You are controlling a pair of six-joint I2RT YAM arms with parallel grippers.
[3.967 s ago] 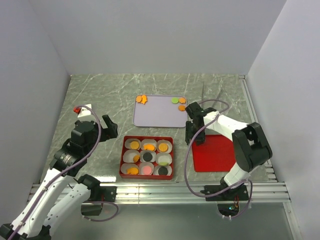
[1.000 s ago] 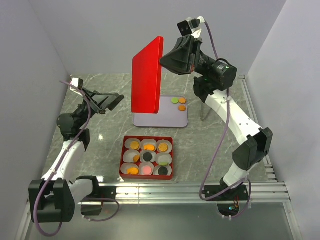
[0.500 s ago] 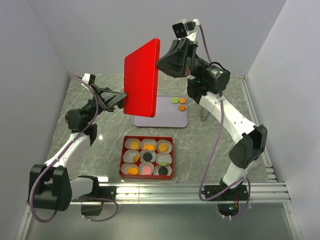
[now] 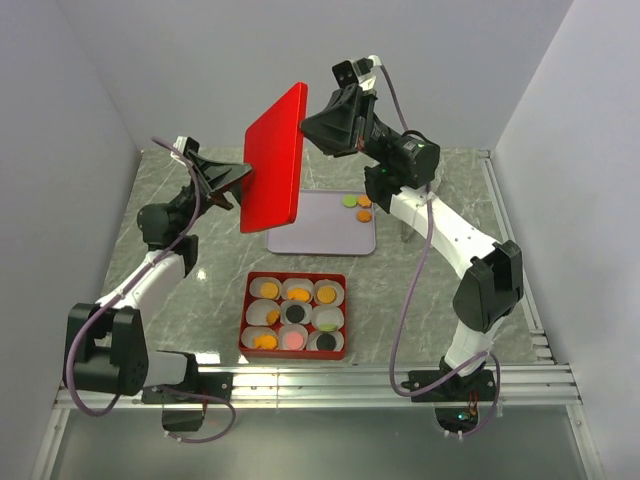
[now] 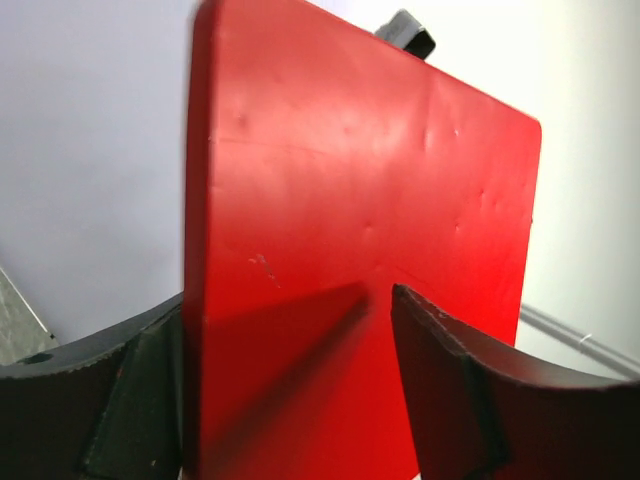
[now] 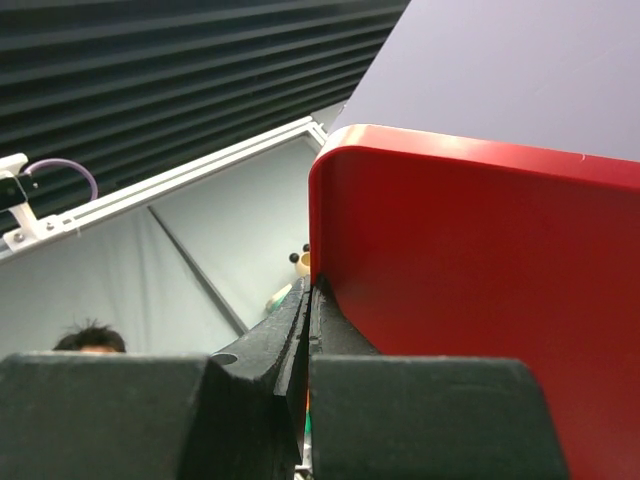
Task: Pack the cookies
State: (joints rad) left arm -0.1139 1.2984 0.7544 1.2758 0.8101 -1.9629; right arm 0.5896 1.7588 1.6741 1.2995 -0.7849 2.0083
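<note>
A flat red lid (image 4: 272, 160) hangs upright in the air above the table's back left. My right gripper (image 4: 305, 125) is shut on its upper right edge; the right wrist view shows the fingers (image 6: 312, 285) pinching the lid (image 6: 480, 300). My left gripper (image 4: 243, 178) is raised to the lid's left edge. It is open, one finger on each side of the lid (image 5: 380, 180), and the right finger (image 5: 440, 370) stands just off the face. Cookies (image 4: 295, 315) lie in paper cups in the red box (image 4: 295, 276). A green and two orange cookies (image 4: 357, 203) sit on the grey tray (image 4: 330, 235).
The tray lies behind the box, its left end hidden by the lid. White walls close in the table on three sides. A metal rail (image 4: 320, 380) runs along the near edge by the arm bases.
The right arm has carried the lid leftward and tilted it. The left arm has risen to meet it, and its jaws have narrowed around the lid's left edge.
</note>
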